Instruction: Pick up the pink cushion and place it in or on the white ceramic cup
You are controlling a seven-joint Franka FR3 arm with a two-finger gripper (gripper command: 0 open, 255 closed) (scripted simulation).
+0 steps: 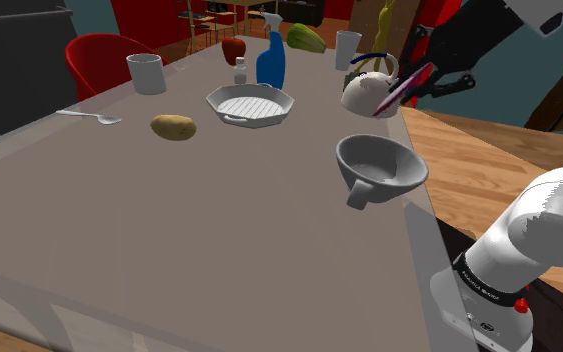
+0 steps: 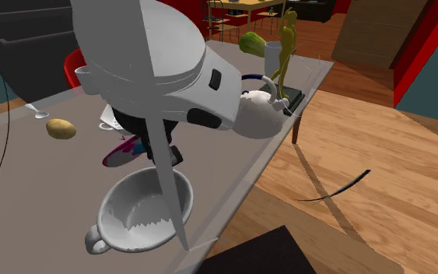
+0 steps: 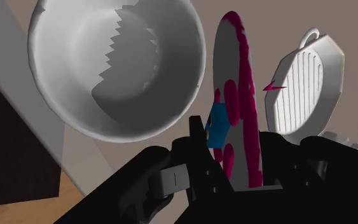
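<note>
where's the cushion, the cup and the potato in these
cushion (image 3: 238, 95), wrist view, middle of its pink patterned side
cup (image 1: 379, 160), shoulder view, its inner wall
potato (image 1: 173, 127), shoulder view, middle of its top

Held between the jaws, cushion (image 3: 238, 95); on the table (image 1: 169, 230) ahead of them, cup (image 3: 69, 63) to one side, pan (image 3: 308, 89) to the other.
</note>
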